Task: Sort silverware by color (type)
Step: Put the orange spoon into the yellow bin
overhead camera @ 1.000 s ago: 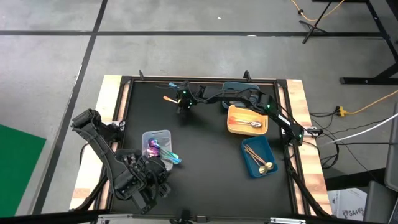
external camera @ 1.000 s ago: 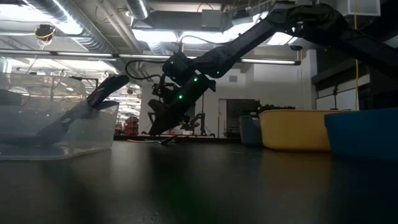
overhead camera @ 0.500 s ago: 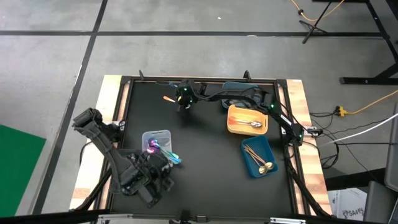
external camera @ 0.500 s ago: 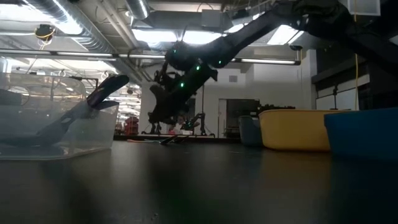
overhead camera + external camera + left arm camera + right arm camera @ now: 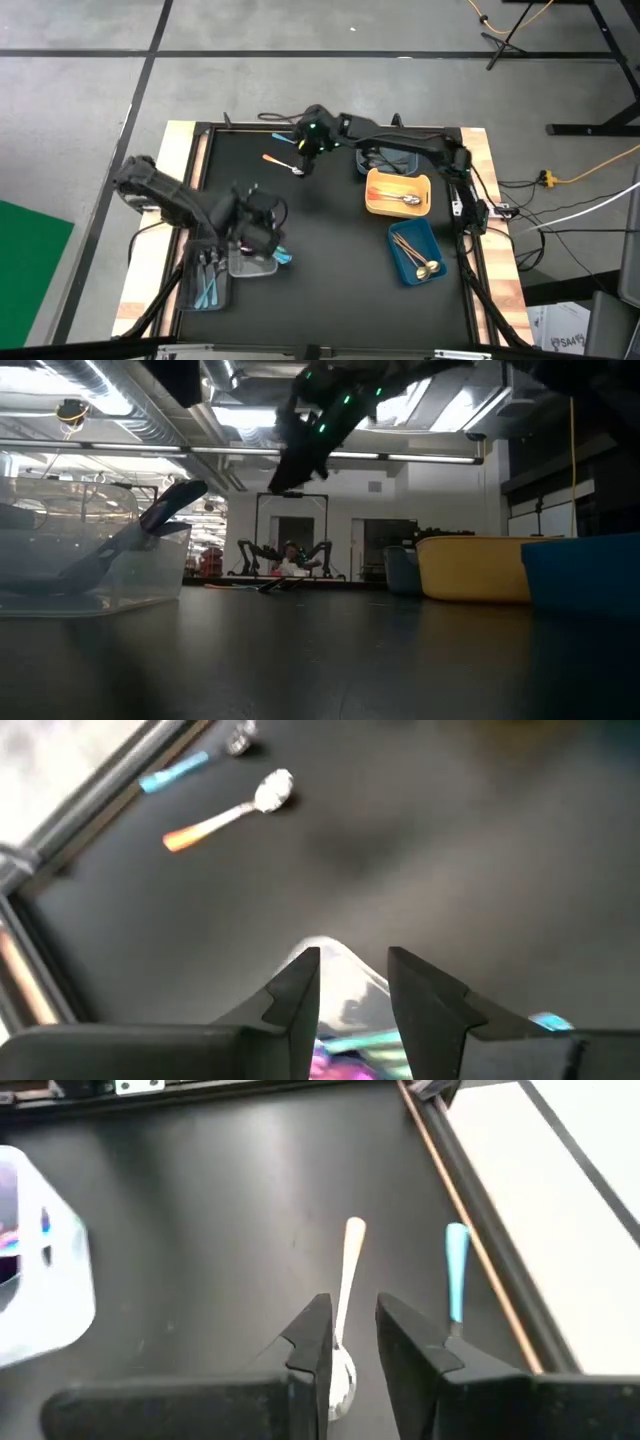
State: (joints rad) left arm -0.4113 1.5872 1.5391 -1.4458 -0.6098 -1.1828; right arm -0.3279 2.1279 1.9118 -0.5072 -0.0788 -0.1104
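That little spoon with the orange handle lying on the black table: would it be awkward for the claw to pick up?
Probably fiddly. The orange-handled spoon lies flat on the black table, so fingers get little to bite on. It looks thin and shiny, so it may slide when nudged. It should stay stiff, and seems light. The right gripper hovers above it.

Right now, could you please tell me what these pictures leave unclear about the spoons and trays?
- Clear tray: high view, the left arm covers most of it; its spoons cannot be counted.
- Dark tray behind the yellow tray: high view, the right arm crosses it; contents hidden.
- Blue tray: low view, its wall hides the gold spoons.
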